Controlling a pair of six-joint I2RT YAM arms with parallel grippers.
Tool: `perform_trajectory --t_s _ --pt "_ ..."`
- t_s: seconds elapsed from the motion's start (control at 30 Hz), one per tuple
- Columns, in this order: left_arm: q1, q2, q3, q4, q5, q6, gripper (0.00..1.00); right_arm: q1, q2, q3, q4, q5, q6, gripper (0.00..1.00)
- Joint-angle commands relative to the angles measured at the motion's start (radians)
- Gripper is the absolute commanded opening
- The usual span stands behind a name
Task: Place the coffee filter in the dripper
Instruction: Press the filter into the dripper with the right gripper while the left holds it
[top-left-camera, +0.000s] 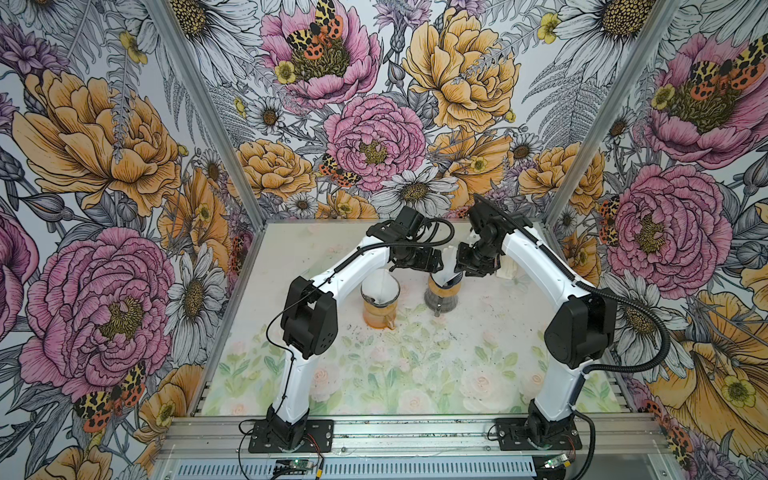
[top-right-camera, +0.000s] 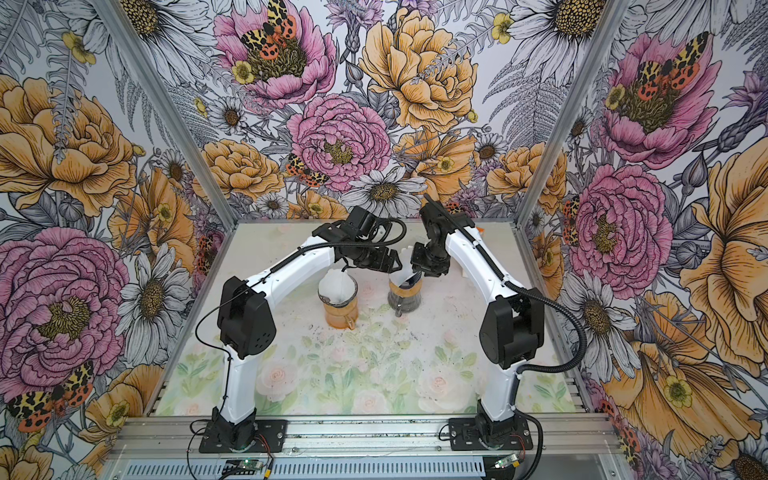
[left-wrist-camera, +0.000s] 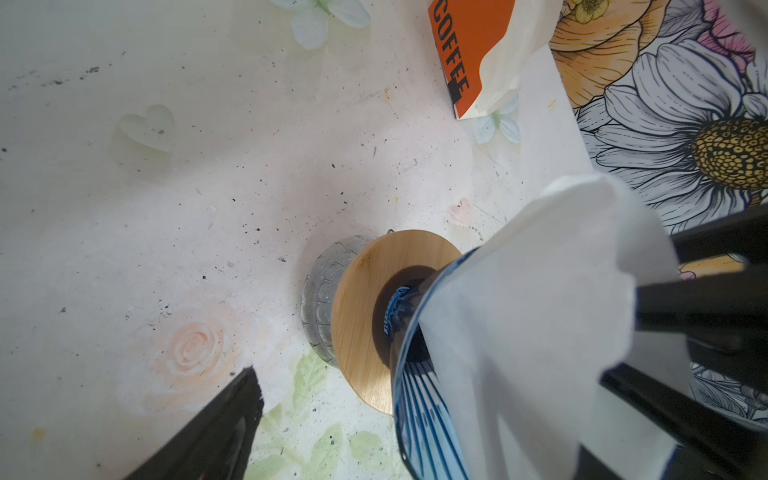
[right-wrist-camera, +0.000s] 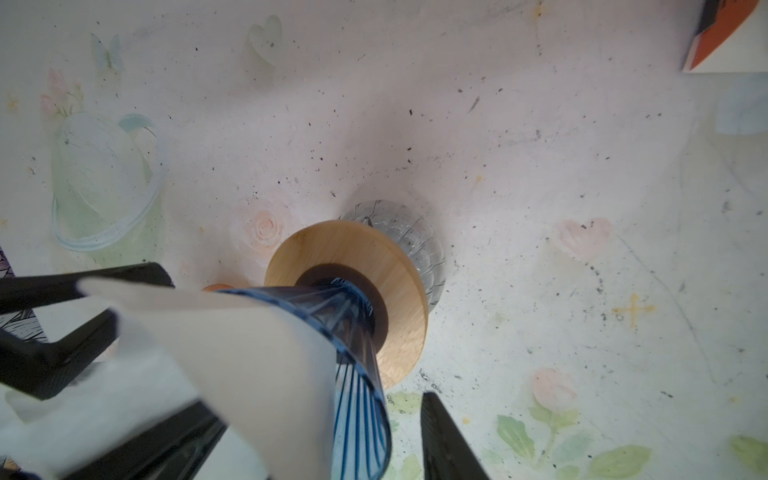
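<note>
filter (right-wrist-camera: 249, 353): blurred up close, hiding inside of dripper (right-wrist-camera: 353, 316)
bag (left-wrist-camera: 465, 41): apart from dripper, cut by edge
dripper: rim partly cropped

Bold floral wallpaper (top-left-camera: 104, 145) — peonies, daisies, moths — walls a pale rose-printed tabletop (top-left-camera: 374, 374), framed by aluminium posts (top-left-camera: 203, 104).

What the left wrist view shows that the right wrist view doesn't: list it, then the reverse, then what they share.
Left wrist only: the lettering COFFEE on the orange bag and the daisy wallpaper. Right wrist only: a pale cup shape, print or clear glass I cannot tell, and a butterfly print. Both: the white coffee filter at the mouth of the blue ribbed dripper, its wooden collar, the glass base below, a corner of the bag, and dark specks on the table.
</note>
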Motion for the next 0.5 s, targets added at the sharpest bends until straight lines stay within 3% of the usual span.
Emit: perform_trajectory --t_s 0.0,0.47 --pt "0.01 0.027 0.022 -0.006 0.011 0.013 0.85 -0.006 0.026 0.025 -0.001 0.036 -0.019 0.38" --pt "0.01 0.05 0.028 -0.022 0.01 0.009 0.82 -0.016 0.068 0.025 0.041 0.038 -0.048 0.38"
